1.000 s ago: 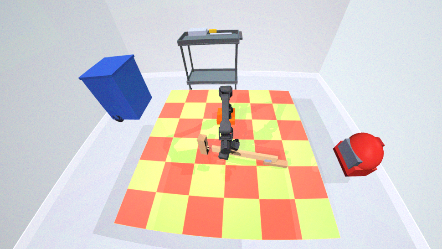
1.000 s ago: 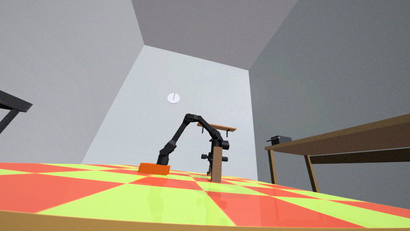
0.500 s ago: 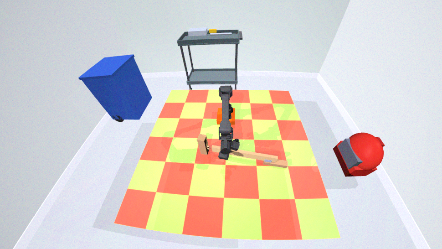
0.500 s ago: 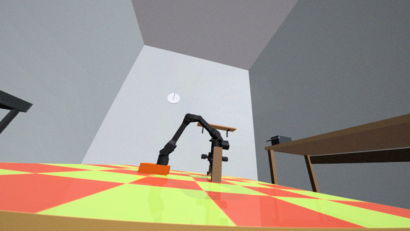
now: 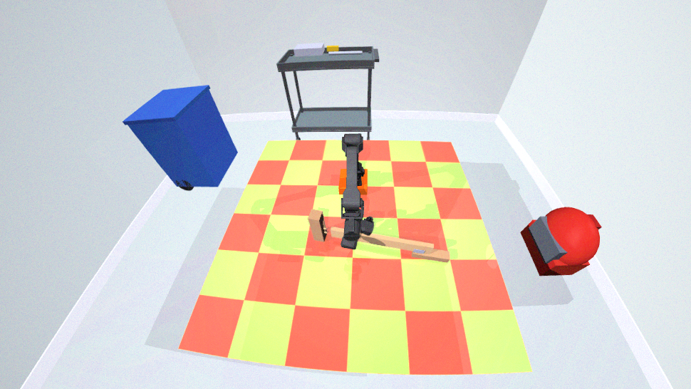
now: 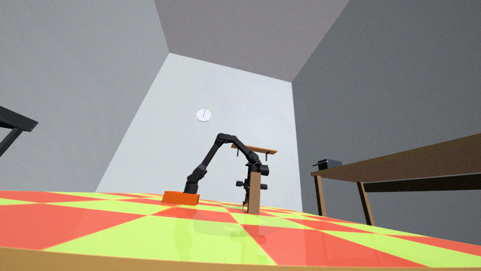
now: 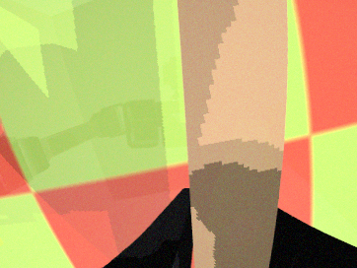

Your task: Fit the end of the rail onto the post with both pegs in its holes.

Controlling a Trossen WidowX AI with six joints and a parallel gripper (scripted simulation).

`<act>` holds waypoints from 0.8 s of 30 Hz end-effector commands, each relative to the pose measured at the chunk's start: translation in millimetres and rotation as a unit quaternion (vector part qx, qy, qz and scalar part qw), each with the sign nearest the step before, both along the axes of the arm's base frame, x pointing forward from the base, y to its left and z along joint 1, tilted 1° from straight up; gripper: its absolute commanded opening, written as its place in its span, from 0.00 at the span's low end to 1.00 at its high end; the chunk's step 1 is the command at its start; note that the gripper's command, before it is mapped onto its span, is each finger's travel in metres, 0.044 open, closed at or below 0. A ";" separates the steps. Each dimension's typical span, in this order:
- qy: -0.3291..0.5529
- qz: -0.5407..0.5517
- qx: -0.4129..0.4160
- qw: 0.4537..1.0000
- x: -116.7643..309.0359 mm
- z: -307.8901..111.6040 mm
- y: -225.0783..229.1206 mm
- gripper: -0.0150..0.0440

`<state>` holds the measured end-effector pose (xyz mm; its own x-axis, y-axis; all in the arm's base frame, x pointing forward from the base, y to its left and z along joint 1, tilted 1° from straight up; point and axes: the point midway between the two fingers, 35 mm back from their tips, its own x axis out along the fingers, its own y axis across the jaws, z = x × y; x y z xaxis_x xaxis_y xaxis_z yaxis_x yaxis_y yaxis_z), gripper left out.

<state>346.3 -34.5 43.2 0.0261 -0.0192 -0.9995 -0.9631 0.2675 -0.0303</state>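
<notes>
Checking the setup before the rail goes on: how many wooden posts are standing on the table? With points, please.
1: the short wooden post (image 5: 316, 225) (image 6: 254, 193), just beyond the rail's (image 5: 401, 241) (image 7: 242, 99) near end. The arm could hide another.

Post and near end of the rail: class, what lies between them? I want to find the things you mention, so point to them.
In the top view, the pegs (image 5: 325, 231) jut from the post (image 5: 316, 226) toward the rail (image 5: 399, 241).
</notes>
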 end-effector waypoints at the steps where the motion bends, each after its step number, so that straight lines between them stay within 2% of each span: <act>1: -0.004 0.002 0.000 1.000 0.2 1.9 -1.7 0.25; 24: -0.004 0.002 -0.001 1.000 -1.3 4.1 -8.8 0.25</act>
<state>344.9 -42.2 44.3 0.0265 -0.0214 -0.9994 -0.9630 0.2678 -0.0312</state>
